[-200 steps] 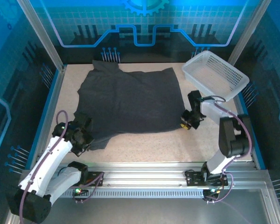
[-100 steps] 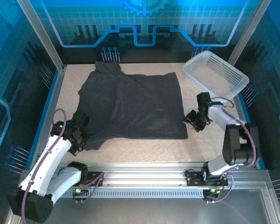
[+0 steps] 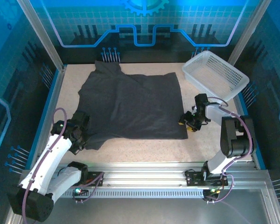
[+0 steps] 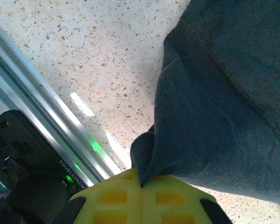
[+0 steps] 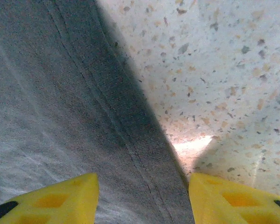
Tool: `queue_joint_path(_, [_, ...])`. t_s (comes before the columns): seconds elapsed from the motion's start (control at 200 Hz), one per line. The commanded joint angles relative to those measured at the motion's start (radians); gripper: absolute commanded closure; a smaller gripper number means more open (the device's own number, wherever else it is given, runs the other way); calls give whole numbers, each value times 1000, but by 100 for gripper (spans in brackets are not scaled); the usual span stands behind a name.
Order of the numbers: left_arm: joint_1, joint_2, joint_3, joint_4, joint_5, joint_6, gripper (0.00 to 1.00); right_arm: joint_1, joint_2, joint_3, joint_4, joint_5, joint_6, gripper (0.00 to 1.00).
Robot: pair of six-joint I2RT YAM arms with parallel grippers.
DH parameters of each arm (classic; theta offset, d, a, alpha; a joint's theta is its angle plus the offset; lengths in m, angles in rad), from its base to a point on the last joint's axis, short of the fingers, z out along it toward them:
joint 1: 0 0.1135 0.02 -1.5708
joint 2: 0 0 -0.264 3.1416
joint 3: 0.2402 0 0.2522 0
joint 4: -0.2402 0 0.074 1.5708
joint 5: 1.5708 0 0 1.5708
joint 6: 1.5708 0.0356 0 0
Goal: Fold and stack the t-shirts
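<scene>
One dark charcoal t-shirt (image 3: pixel 130 105) lies spread across the middle of the table, its cloth (image 4: pixel 224 93) bunched at the near left corner. My left gripper (image 3: pixel 80 140) is shut on that corner, a fold pinched between its yellow fingers (image 4: pixel 172 196). My right gripper (image 3: pixel 186 122) hovers at the shirt's right edge, low over the hem (image 5: pixel 107 116). It is open, one yellow fingertip (image 5: pixel 60 196) over the cloth, the other over bare table, nothing gripped.
A white lattice basket (image 3: pixel 215 74) stands at the back right corner, tilted on the frame. An aluminium rail (image 3: pixel 144 175) runs along the near edge, also close beside the left gripper as the rail (image 4: pixel 46 116). Bare speckled table (image 3: pixel 144 149) lies in front of the shirt.
The right gripper has opened and let go of the shirt's right edge, which now lies flat. It shifted slightly along that edge. The left gripper kept its hold and barely moved.
</scene>
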Motion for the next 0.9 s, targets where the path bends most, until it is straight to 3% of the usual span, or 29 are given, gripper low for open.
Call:
queue_joint_path(0.0, [10, -6, 12, -7, -9, -7, 100, 19, -51, -53, -49, -37, -18, 44])
queue_joint_path(0.24, [10, -19, 2, -7, 0, -9, 100, 32, -94, -105, -51, -46, -7, 44])
queue_joint_path(0.555, [10, -28, -6, -12, 4, -13, 100, 32, -147, -47, -95, -42, 11, 56])
queue_joint_path(0.67, [10, -31, -9, -10, 6, -17, 100, 33, -145, -27, -102, -43, 15, 65])
queue_joint_path(0.895, [10, -32, -9, -13, 8, -14, 100, 32, -109, 8, -119, -20, 9, 96])
